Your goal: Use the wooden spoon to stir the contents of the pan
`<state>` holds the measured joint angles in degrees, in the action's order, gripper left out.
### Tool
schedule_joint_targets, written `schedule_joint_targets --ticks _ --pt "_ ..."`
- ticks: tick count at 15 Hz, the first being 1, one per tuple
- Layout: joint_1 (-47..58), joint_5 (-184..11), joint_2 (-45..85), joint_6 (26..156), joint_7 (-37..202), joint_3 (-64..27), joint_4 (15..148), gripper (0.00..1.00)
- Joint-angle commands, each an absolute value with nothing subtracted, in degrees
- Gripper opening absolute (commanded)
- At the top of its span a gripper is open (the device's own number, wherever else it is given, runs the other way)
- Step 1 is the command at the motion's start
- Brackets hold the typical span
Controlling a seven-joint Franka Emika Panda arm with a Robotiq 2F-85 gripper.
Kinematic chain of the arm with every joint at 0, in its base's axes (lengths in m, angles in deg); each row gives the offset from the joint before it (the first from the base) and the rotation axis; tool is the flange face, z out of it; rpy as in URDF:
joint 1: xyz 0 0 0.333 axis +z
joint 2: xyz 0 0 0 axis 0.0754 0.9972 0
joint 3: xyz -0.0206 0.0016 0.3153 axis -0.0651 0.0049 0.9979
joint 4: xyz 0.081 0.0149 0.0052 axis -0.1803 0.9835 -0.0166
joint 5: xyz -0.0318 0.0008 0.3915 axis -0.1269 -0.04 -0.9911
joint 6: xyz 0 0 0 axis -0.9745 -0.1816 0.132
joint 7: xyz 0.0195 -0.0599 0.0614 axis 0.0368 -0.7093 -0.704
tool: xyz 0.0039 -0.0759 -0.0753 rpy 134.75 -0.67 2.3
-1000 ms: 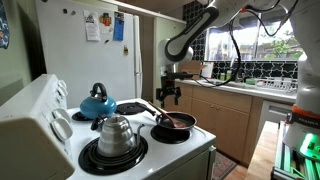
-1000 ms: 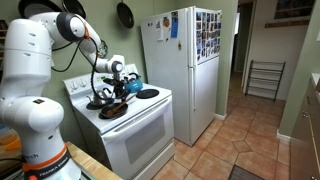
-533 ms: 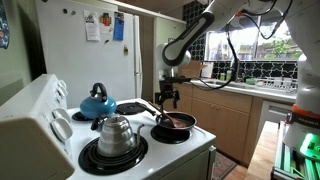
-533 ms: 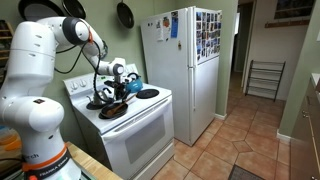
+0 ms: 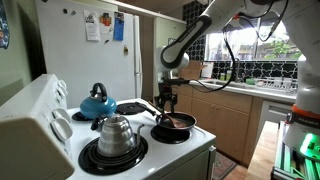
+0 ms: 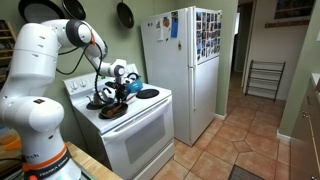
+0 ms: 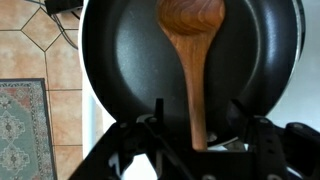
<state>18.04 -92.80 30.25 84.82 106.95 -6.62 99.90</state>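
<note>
Jaws that stood wide a second ago have drawn in, and the gripper point(image 5: 168, 101) sits a touch lower over the stove. Seen from the wrist, the wooden spoon point(image 7: 191, 60) lies with its bowl on the floor of the pan point(image 7: 110, 50) and its handle runs back over the rim, between the two fingers point(image 7: 156, 118). A gap shows on each side of the handle, so the jaws are part open around it and no grip is visible. In an exterior view a reddish-brown mass point(image 5: 178, 121) shows inside the pan point(image 5: 172, 130), too small to tell apart from the spoon's bowl. The pan rests on a front burner of the white stove point(image 5: 185, 158), close to its front corner. A steel kettle point(image 5: 117, 133) stands on the neighbouring rear coil and a blue kettle point(image 5: 97, 101) on a rear burner. Just beside the stove is a white fridge point(image 6: 182, 75) with papers and magnets on its doors. Wooden cabinets point(image 5: 228, 122) run under a counter by a bright window point(image 5: 262, 40). Terracotta tiles point(image 6: 232, 150) cover the floor, and a patterned rug point(image 7: 22, 130) lies on them below the stove's edge.
</note>
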Motion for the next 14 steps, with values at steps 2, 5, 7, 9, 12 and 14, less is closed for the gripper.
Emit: schedule_joint_targets --ticks 2,5,7,9,12,14 --pt "18.90 -93.98 31.40 83.17 106.19 -7.52 98.35 0.68" --pt "18.68 -94.35 31.75 83.19 105.84 -7.48 98.21 0.67" --pt "18.60 -94.64 32.17 83.17 105.61 -7.46 97.94 0.59" --pt "18.47 -95.01 32.76 83.21 105.15 -7.44 97.45 0.53" --pt "18.55 -94.91 33.80 83.08 105.10 -7.83 96.48 0.44" --pt "18.49 -94.99 34.36 83.03 104.94 -7.97 96.02 0.40"
